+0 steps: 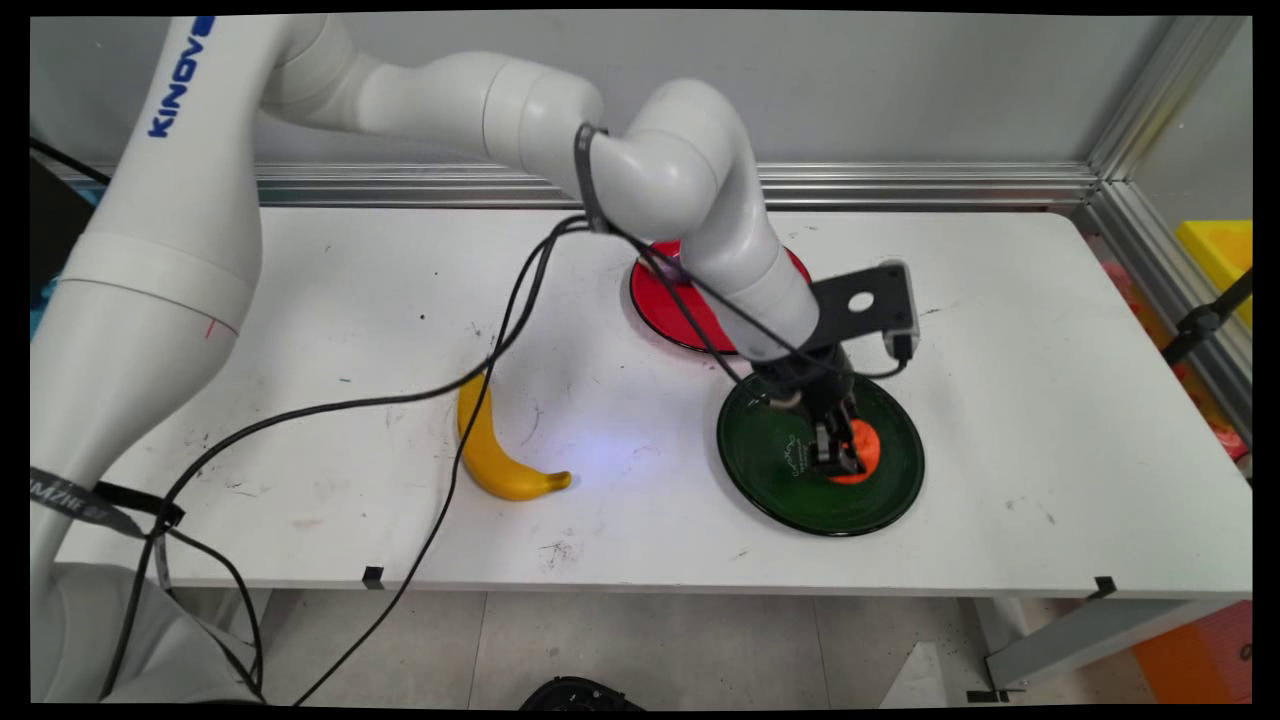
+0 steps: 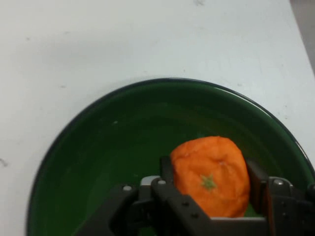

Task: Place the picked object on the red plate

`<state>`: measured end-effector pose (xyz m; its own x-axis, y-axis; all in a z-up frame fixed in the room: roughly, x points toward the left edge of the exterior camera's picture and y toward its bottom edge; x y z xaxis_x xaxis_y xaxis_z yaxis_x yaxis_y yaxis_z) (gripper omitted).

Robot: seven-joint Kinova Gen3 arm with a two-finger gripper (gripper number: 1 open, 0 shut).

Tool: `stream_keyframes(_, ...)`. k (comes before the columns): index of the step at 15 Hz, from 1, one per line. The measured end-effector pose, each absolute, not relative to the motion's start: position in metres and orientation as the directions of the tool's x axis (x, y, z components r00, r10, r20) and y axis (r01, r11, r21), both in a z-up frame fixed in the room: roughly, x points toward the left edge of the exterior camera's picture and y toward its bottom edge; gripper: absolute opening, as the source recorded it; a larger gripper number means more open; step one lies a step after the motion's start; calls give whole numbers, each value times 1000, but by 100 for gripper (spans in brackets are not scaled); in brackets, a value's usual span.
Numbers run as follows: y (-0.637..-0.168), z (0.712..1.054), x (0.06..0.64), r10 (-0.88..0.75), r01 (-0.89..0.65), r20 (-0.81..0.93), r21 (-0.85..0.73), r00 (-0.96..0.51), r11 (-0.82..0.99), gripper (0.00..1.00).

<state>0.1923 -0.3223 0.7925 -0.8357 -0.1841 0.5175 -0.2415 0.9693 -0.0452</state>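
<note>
Orange (image 2: 211,177) | on green plate (image 1: 770,480), right of its centre | gripper (image 1: 838,455) straight above | fingers (image 2: 257,184) flank it, touching both sides, gripping | banana (image 1: 490,445) well apart

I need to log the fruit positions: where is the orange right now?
In the main view, the orange sits on the green plate, right of centre, between the gripper fingers.

Robot lab, white table (image 1: 1000,300), aluminium frame rails (image 1: 900,185), bare grey wall (image 1: 900,90)
</note>
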Motion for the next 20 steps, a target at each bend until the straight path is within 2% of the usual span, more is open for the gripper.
stream_keyframes(10,-382,854,242,-162,-238,497,-93,-852,967,0)
stream_keyframes(15,-406,859,276,-170,-248,477,-105,-862,963,0)
stream_keyframes(20,-426,849,304,-170,-249,465,-114,-869,962,0)
